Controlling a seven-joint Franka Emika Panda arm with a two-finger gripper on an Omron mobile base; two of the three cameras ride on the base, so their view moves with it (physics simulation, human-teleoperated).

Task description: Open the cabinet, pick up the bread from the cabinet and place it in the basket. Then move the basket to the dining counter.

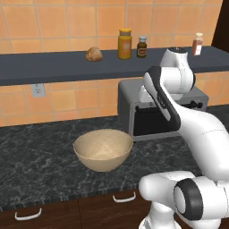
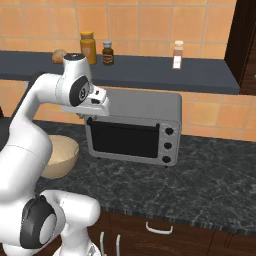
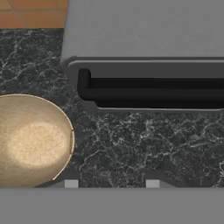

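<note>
Gripper [image 3: 112,183] aimed down at the black stone counter [image 1: 40,165], tips parted with bare stone between them, holding nothing. Far left on the dark wall shelf [image 1: 53,65]: bread [image 1: 94,54], lying free, well apart from the hand. Right of it an amber jar [image 1: 125,44], a small dark bottle [image 1: 142,46], then a white-capped shaker [image 1: 197,44]. Below, near side: basket [image 1: 103,150] upright on the stone, nothing in it. Just right and farther back, grey toaster oven [image 2: 132,127], door closed.
</note>
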